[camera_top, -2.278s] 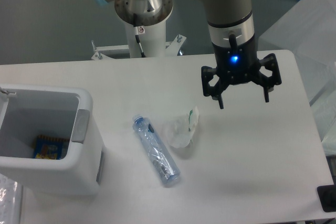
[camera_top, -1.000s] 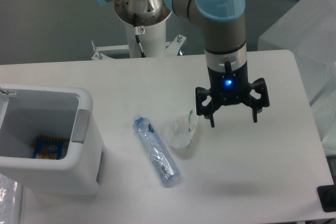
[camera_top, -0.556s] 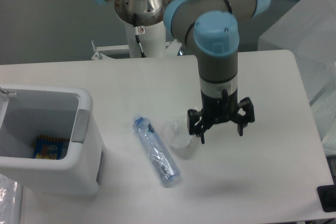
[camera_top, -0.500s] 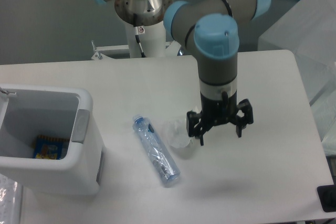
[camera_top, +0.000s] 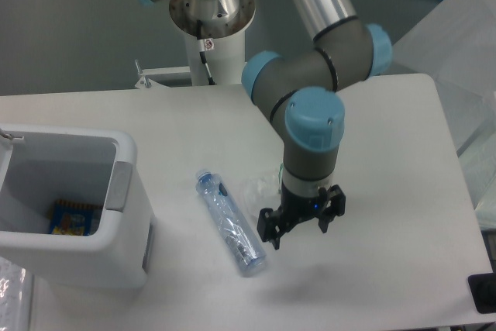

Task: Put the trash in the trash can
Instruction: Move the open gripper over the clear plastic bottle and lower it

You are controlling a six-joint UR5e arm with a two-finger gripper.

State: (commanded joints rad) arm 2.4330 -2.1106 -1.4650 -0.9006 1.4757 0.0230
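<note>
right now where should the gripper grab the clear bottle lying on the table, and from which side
Grip the bottle around its mid-body, coming straight down from above. It lies flat on the table, running diagonally from its blue cap end at upper left to its base at lower right, so the fingers should close across its narrow width, at right angles to that diagonal. The gripper hangs open just to its right.

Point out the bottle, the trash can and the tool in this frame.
bottle (camera_top: 230, 225): fixed camera, middle of its clear body.
trash can (camera_top: 128, 226): fixed camera, right outer wall.
tool (camera_top: 301, 225): fixed camera, midway between its fingertips.
</note>
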